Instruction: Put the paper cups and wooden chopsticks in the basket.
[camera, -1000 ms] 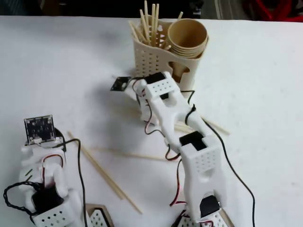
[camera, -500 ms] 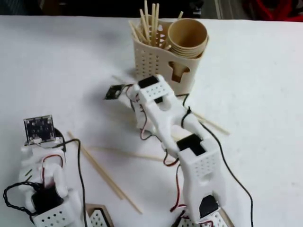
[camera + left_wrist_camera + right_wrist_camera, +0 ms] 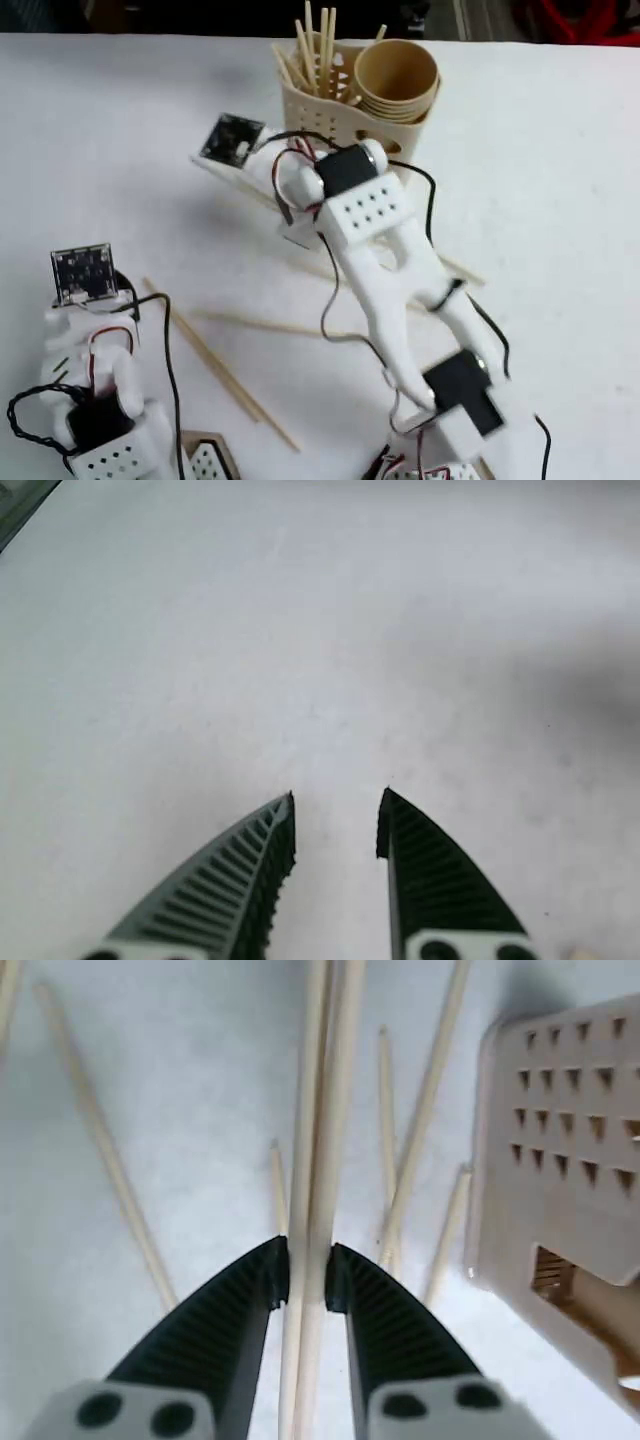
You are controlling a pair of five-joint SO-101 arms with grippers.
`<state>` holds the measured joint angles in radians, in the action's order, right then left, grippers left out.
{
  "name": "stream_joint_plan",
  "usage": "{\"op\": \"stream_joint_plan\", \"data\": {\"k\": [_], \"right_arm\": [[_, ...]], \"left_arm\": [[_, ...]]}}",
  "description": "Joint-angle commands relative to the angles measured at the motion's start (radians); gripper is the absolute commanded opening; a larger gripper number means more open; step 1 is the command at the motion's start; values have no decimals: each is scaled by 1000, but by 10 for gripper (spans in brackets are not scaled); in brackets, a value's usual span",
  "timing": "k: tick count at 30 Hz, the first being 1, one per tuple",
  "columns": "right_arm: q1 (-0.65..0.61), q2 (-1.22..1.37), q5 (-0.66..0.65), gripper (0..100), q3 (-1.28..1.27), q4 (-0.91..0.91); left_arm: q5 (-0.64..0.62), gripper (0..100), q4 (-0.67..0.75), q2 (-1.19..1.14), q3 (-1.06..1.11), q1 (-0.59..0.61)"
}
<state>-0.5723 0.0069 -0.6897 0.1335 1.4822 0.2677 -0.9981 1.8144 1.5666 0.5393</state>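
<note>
Cups (image 3: 398,72), chopsticks (image 3: 312,45) in basket (image 3: 312,115); loose chopsticks (image 3: 222,366) on table (image 3: 110,130) before it.

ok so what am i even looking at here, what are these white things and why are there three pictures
Two small white robot arms sit at a white table. One picture looks down from above; the other two come from a camera on each wrist. The right gripper is shut on wooden chopsticks beside the basket, which already holds paper cups and upright chopsticks. The left gripper is open over bare table. Loose chopsticks lie on the table.
</note>
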Motion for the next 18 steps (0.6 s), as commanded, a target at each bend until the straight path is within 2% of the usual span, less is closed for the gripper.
{"op": "stream_joint_plan", "data": {"k": [1, 10, 18], "right_arm": [[-35, -199, 97, 17, 15, -90], [-33, -331, 273, 17, 15, -444], [-25, -337, 310, 17, 15, -611]], "left_arm": [[12, 151, 6, 12, -3, 1], [12, 151, 6, 12, -3, 1], [12, 151, 6, 12, -3, 1]]}}
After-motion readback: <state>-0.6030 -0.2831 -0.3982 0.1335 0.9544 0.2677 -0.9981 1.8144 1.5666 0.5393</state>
